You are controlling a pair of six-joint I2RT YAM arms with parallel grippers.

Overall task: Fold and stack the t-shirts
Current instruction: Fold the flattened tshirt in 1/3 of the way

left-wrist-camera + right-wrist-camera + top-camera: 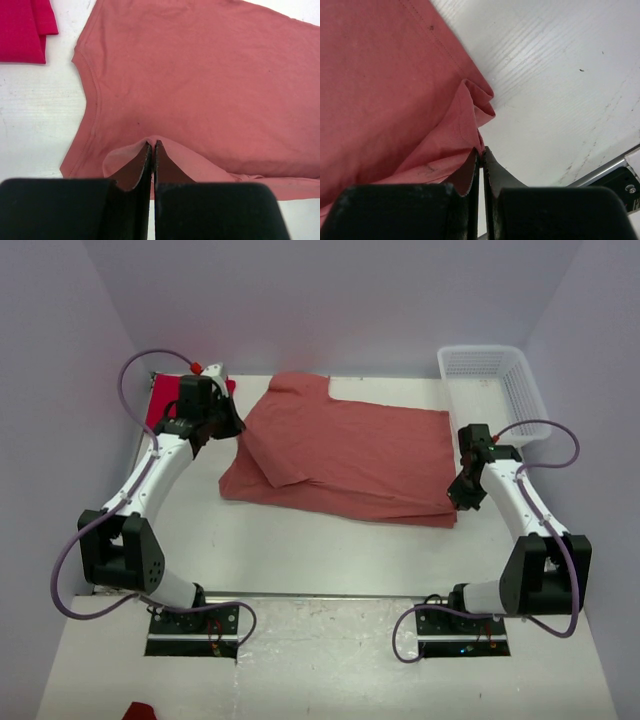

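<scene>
Two tees: you have the bright red tee (160,405) folded at the far-left corner of the bench (300,550), the salmon-pink tee (350,455) spread mid-bench.
Left jaws: closed, pinching a raised fold on the salmon-pink tee's left side.
Right jaws: closed, pinching its right edge.
White mesh basket (530,390): at your far right, near that tee.

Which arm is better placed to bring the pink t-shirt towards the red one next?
Left, probably. The left gripper is shut on the pink t-shirt at the end nearest the red t-shirt. The right gripper pinches the opposite edge, across the table from it.
</scene>
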